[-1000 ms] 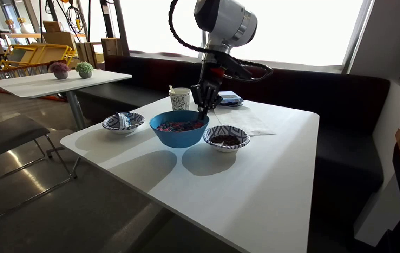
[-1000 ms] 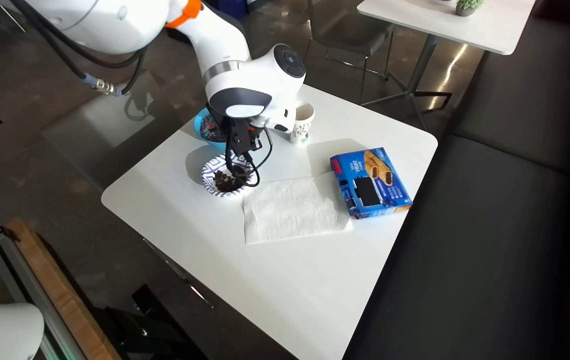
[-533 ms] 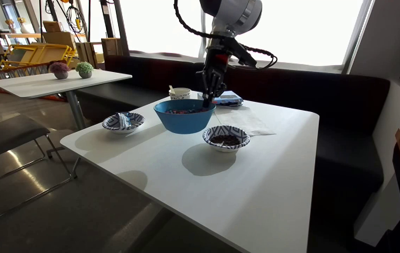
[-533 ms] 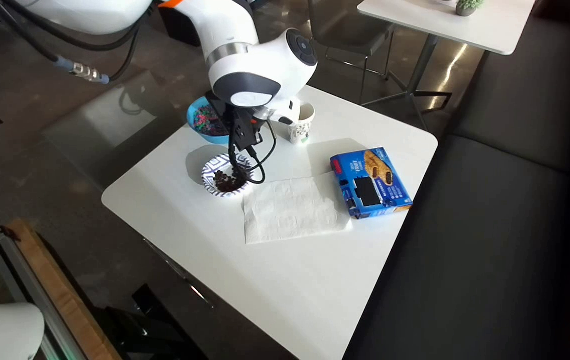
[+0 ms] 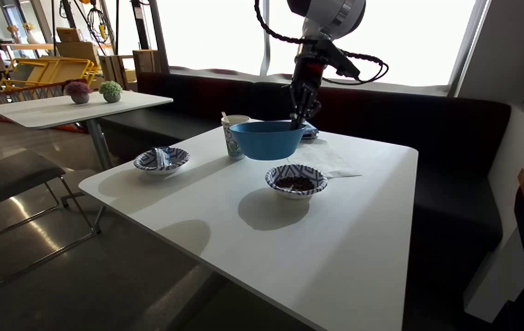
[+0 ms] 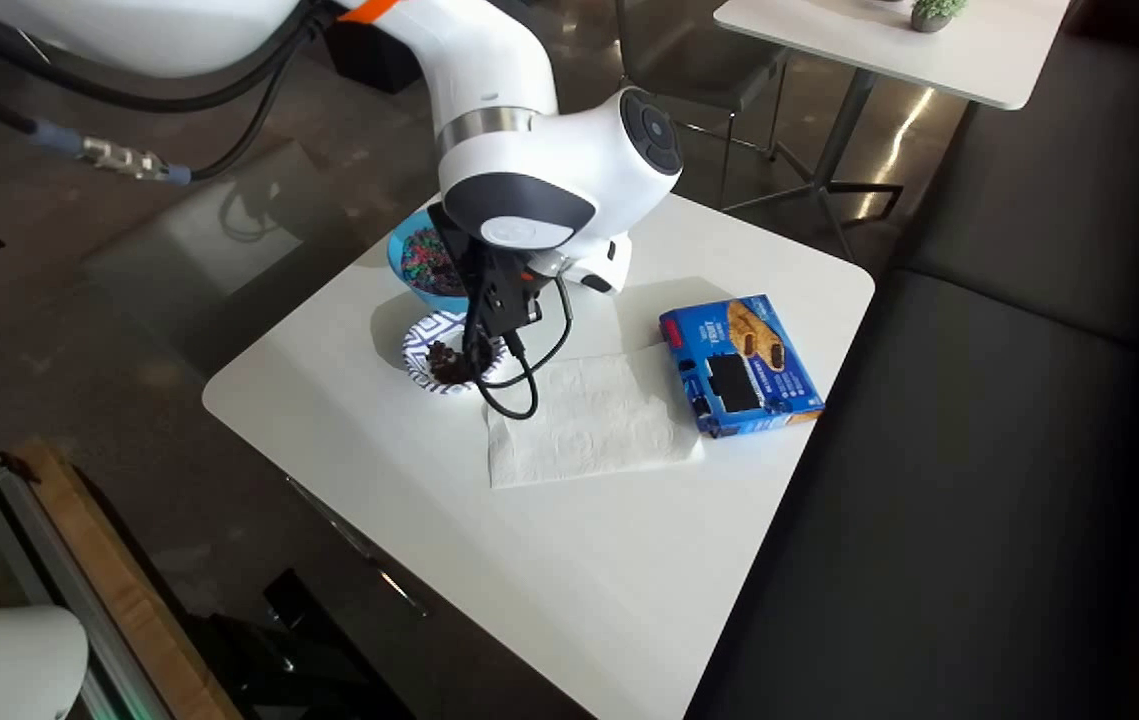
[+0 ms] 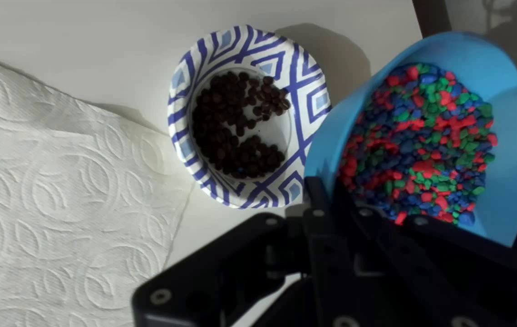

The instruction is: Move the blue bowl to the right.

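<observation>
The blue bowl (image 5: pixel 266 143) is round and deep, and holds small red, green and blue pieces. It hangs above the table, behind and a little left of the patterned bowl of dark beans (image 5: pixel 285 171). My gripper (image 5: pixel 296 125) is shut on the bowl's rim, at its right side in this exterior view. In an exterior view the bowl (image 6: pixel 441 303) is partly hidden by the arm, and so are the fingertips. In the wrist view the fingers (image 7: pixel 328 186) pinch the near left rim, and the blue bowl (image 7: pixel 512 136) looks tilted.
The patterned bowl (image 7: pixel 313 97) stands right beside the blue bowl's path edge. A paper cup (image 5: pixel 232 140) stands behind left. A second patterned bowl (image 5: pixel 144 161) holds a wrapper. A paper towel (image 6: pixel 579 425) and a blue box (image 6: pixel 744 365) lie on the table.
The blue bowl has risen off the table in my grip, then moved right in an exterior view along with the arm. The patterned bowls and cup have not moved.
</observation>
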Available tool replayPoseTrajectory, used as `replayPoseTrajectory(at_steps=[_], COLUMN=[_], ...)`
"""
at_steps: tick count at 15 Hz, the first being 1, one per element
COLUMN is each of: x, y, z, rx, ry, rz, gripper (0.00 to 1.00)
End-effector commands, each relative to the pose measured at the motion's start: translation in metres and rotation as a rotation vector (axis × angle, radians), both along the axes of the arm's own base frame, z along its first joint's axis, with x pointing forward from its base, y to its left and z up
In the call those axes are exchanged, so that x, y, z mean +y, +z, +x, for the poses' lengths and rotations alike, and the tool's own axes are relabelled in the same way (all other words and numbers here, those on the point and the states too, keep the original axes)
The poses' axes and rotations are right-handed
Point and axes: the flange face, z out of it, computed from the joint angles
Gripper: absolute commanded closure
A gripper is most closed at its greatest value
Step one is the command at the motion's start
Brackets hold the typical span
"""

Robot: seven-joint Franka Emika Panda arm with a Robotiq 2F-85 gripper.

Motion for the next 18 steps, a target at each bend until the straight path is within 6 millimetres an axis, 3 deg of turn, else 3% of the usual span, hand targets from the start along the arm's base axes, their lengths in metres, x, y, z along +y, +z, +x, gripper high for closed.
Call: replayPoseTrajectory(at_steps=[1,7,8,14,15,18], x=[-0.018,-0.054,-0.051,-0.059,-0.059,-0.074], y=[0.016,0.007,-0.01,-0.01,-0.01,-0.011], z=[-0.02,-0.034,-0.027,-0.03,-0.03,-0.028], rx=[0.005,0.029,0.035,0.038,0.038,0.006], ry=[-0.063,-0.19,-0.145,-0.168,-0.168,-0.188], rz=[0.052,0.054,0.017,0.017,0.017,0.005], gripper=[0.99,0.99,0.94,0.94,0.99,0.99])
